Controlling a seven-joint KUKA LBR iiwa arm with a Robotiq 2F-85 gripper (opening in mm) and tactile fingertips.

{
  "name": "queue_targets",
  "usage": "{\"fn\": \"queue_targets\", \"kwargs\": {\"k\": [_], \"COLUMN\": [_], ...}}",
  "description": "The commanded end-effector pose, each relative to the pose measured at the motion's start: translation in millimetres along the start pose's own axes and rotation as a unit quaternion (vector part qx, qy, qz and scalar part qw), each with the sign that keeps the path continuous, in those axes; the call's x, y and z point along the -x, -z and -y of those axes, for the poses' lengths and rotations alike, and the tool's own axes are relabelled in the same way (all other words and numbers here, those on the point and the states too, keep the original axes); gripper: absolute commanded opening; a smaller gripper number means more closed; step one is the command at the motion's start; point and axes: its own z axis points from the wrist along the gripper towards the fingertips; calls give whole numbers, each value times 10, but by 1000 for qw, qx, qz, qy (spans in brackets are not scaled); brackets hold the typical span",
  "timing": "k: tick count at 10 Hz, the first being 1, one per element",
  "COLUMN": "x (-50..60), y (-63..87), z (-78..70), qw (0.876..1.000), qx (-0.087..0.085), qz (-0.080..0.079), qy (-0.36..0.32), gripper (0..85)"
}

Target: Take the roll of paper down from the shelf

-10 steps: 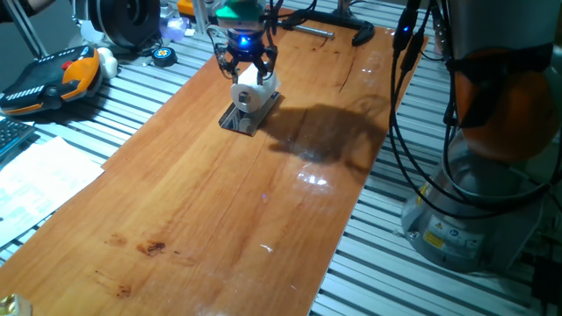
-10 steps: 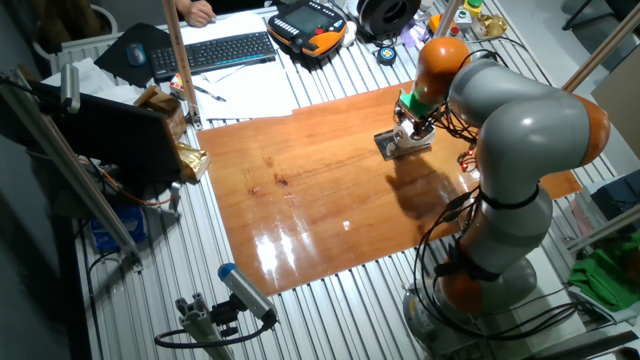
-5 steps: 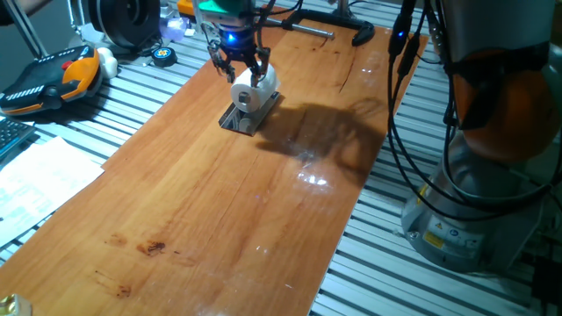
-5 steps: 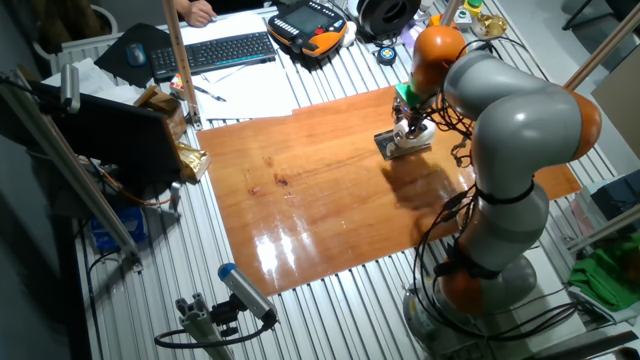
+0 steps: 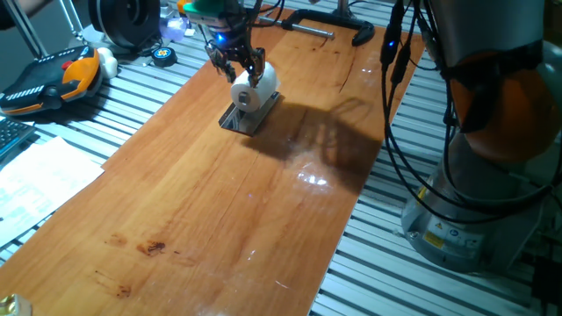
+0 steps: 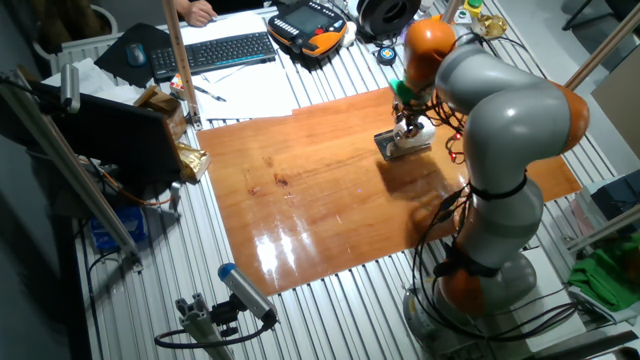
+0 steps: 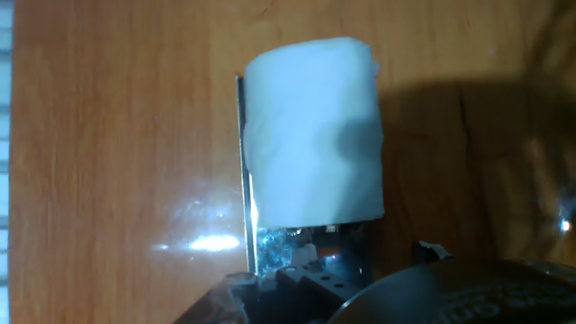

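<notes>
The wooden bench (image 5: 219,202) stretches bare from the near edge up to the shelf (image 5: 248,115), a low dark metal stand far up the board. The roll of paper (image 5: 253,87) lies on its side on that shelf, its hollow core facing the near end of the bench. The gripper (image 5: 234,63) hangs just above and a little to the far-left of the roll, with a blue light glowing on its body; its dark fingers (image 5: 248,61) point down, close to the roll's top. The jaws are part open, but from these views I cannot tell whether they touch the paper.

In the hand view the roll (image 7: 312,130) fills the middle, below the jaws, with the shelf's thin bright edge (image 7: 245,180) running along its left side.

Beyond the jaws, at the far end of the bench, lies a black clamp (image 5: 338,26). From the other side, the grey and orange arm (image 6: 500,110) bends over the shelf (image 6: 392,146).
</notes>
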Motion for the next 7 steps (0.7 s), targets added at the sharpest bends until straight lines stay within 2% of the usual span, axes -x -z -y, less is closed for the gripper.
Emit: {"fn": "queue_targets", "kwargs": {"k": [1, 3, 7], "x": [13, 175, 343], "y": [-5, -69, -172], "z": [-16, -189, -220], "qw": [1000, 1000, 999], "qx": [-2, -4, 17], "qz": [-7, -19, -10], "qy": [-16, 4, 25], "gripper": [560, 617, 653]}}
